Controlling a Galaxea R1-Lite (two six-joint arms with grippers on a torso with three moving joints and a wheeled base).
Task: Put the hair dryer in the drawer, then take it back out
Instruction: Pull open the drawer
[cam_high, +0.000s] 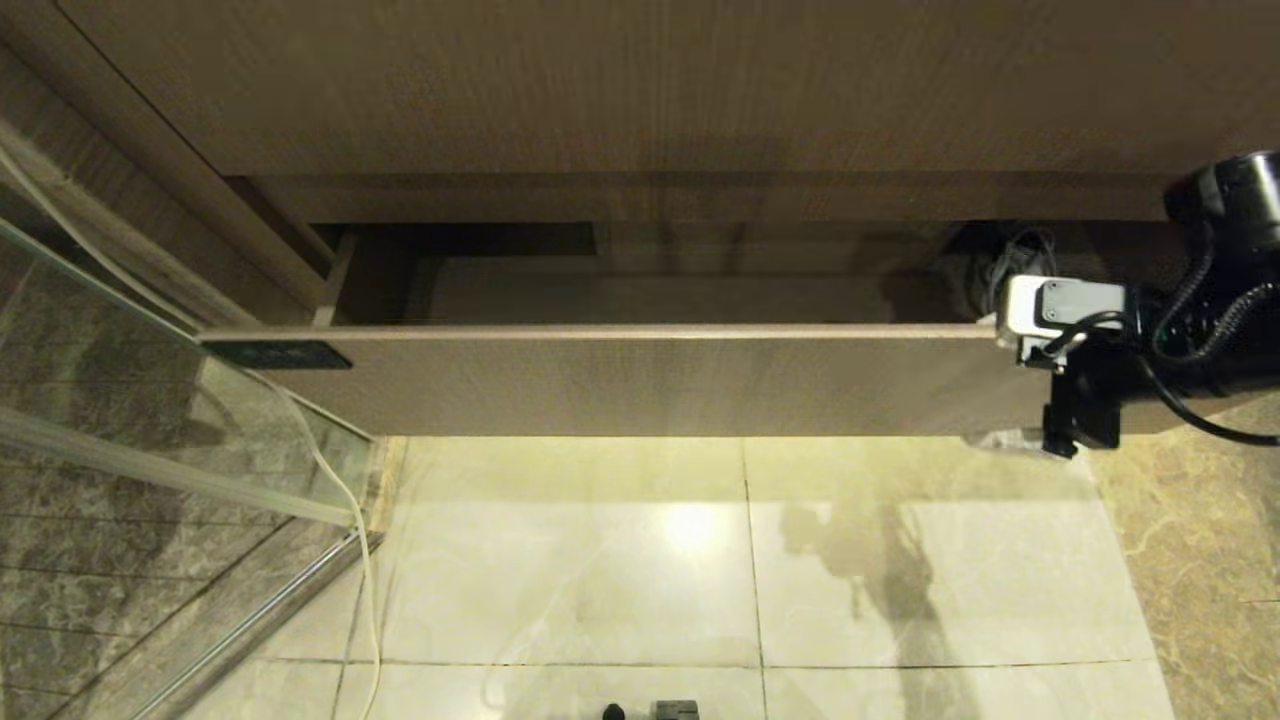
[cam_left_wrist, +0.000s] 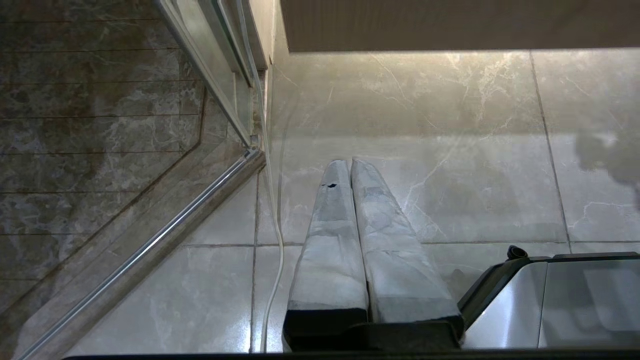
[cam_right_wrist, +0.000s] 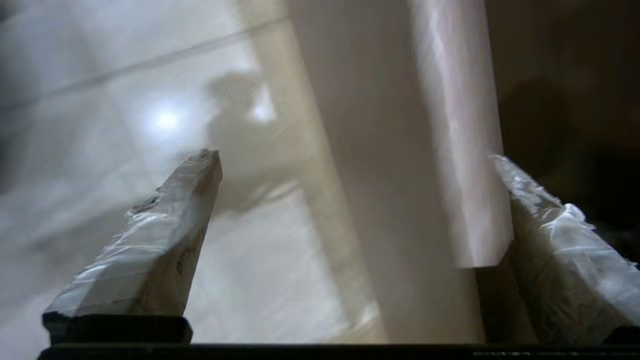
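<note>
The drawer (cam_high: 640, 380) stands pulled out, its light wood front (cam_right_wrist: 380, 200) carrying a small dark label (cam_high: 278, 355) at the left end. My right gripper (cam_high: 1005, 380) is at the front's right end, open wide (cam_right_wrist: 352, 155). One taped finger (cam_right_wrist: 165, 240) is over the floor side and the other finger (cam_right_wrist: 560, 240) is on the dark inner side, with nothing held. A tangle of white cord (cam_high: 1020, 255) lies in the drawer's right back corner. The hair dryer is hidden. My left gripper (cam_left_wrist: 348, 162) hangs shut and parked over the floor.
A taller plain wood panel (cam_high: 640, 90) rises behind the drawer. A glass shower door (cam_high: 150, 400) with a metal rail (cam_left_wrist: 150, 250) stands to the left, and a thin white cord (cam_high: 345, 500) runs beside it. Glossy floor tiles (cam_high: 700, 560) lie below, and my base (cam_left_wrist: 560, 300) is near.
</note>
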